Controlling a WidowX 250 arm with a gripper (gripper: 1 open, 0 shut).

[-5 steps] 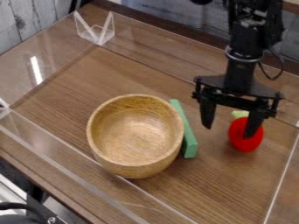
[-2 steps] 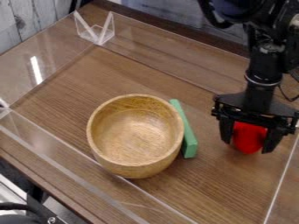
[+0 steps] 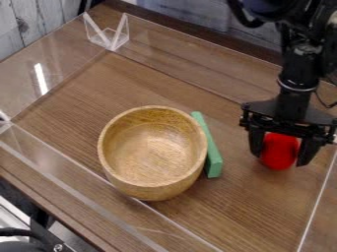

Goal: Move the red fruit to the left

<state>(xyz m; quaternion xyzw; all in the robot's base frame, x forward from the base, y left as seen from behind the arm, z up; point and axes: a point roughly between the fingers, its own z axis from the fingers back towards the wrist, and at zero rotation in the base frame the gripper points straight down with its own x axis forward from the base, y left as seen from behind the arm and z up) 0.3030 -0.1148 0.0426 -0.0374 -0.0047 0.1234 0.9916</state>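
The red fruit (image 3: 278, 151) rests on the wooden table at the right, small and bright red; its top is hidden by the gripper. My black gripper (image 3: 282, 148) points straight down over it, open, with one finger (image 3: 253, 138) on the fruit's left and the other on its right. The jaws straddle the fruit and stand wide; whether the pads touch it I cannot tell.
A wooden bowl (image 3: 153, 152) sits left of the fruit. A flat green block (image 3: 206, 145) lies on edge between bowl and fruit. Clear acrylic walls (image 3: 316, 212) fence the table, with a clear bracket (image 3: 106, 32) at the back left.
The gripper has shifted right and dropped lower, from beside and above the fruit to straddling it. The fruit, bowl and block have not moved.
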